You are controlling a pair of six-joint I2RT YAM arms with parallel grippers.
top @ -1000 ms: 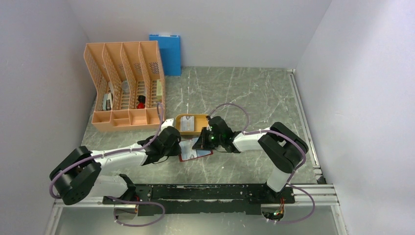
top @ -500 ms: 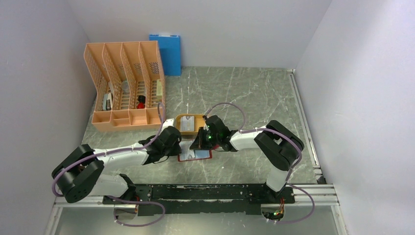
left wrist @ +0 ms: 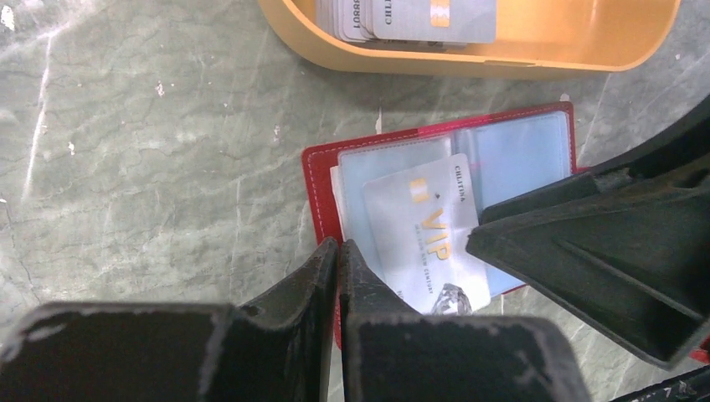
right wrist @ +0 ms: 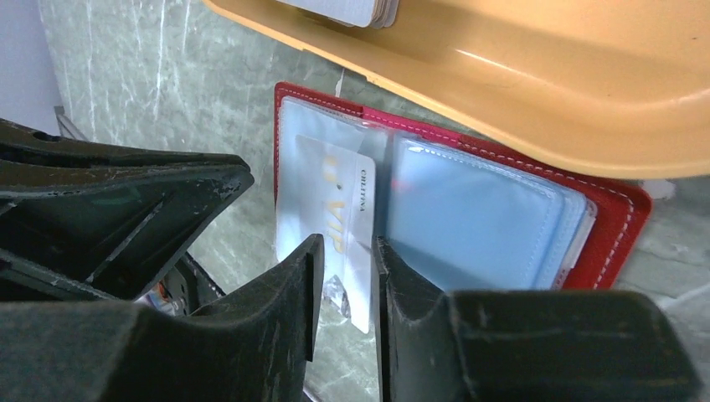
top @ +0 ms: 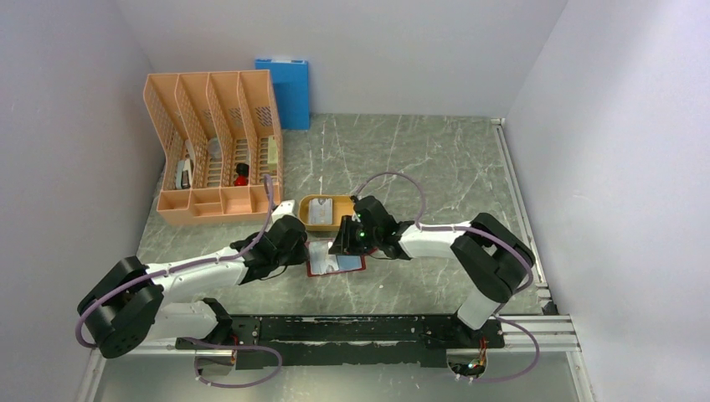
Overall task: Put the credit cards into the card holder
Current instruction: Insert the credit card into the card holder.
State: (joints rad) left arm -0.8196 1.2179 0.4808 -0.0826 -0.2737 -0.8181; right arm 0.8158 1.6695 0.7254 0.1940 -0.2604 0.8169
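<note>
Left gripper [left wrist: 337, 244] closed tight, tips pinning card holder [left wrist: 322, 180] at its left edge; we press firmly there. VIP card [left wrist: 423, 226] partway in left pocket; right gripper [right wrist: 345, 243], narrow on it, should slide flat. More credit cards [left wrist: 419, 17] in tray [left wrist: 502, 63].

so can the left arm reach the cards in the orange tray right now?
Probably yes: the card stack lies uncovered in the tray just beyond the left hand, though that hand is shut at the card holder's edge.
</note>
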